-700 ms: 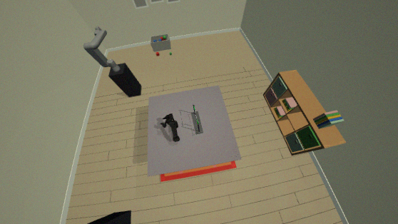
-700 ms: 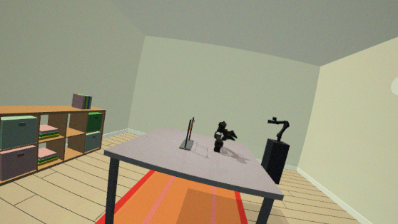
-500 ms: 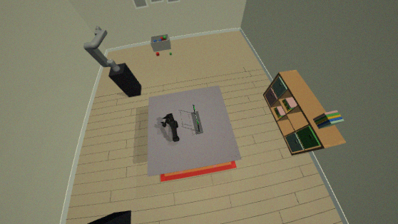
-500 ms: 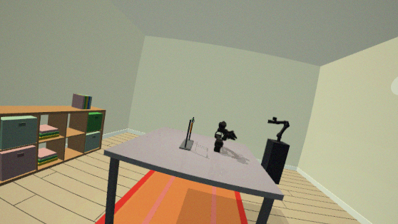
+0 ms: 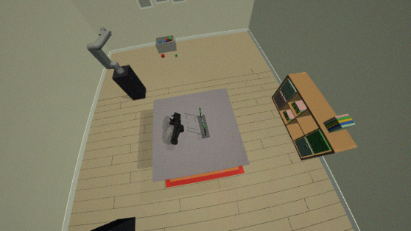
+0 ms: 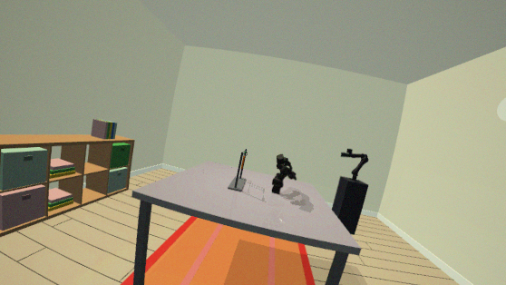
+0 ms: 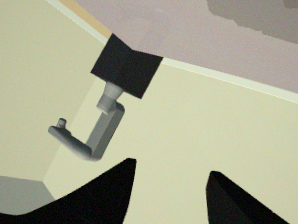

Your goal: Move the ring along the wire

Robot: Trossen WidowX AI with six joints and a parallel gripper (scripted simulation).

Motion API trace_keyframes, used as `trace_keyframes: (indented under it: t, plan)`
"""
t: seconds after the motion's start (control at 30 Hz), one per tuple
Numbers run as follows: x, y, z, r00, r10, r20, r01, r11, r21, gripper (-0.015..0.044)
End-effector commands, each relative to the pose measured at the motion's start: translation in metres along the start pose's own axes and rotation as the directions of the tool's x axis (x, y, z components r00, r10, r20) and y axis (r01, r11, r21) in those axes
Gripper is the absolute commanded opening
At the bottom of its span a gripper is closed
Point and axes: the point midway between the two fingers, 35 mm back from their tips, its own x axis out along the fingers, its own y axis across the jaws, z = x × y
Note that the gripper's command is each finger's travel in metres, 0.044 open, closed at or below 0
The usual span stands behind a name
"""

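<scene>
The arm [image 5: 177,129] is sitting on the grey table [image 5: 217,154], well apart from the wire stand [image 5: 203,126]. Its gripper [image 7: 169,192] is pointing away at a wall, fingers partly drawn in and pinching nothing. The ring [image 6: 245,154] is hanging by a green post top; its handle is too small to make out. A second arm [image 5: 101,48] on a black pedestal [image 5: 129,82], a toy bin [image 5: 166,45] and a shelf [image 5: 313,114] are standing around the table, none between arm and stand

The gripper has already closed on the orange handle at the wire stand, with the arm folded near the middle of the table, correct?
Not quite. The wrist view shows nothing between the fingers of the gripper, only wall beyond. In the top view the arm sits apart from the wire stand. The rest holds.
</scene>
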Motion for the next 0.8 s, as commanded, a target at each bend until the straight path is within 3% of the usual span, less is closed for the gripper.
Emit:
trace_keyframes:
  t: [0.0, 0.4, 0.77]
  plan:
    - [0.0, 0.033, 0.018, 0.991, 0.128, 0.046, -0.121, 0.984, -0.128, 0.016]
    - [-0.032, 0.1, 0.068, 0.882, 0.438, 0.176, -0.314, 0.823, -0.474, 0.016]
    - [-0.088, 0.135, 0.118, 0.685, 0.66, 0.307, -0.263, 0.618, -0.741, 0.016]
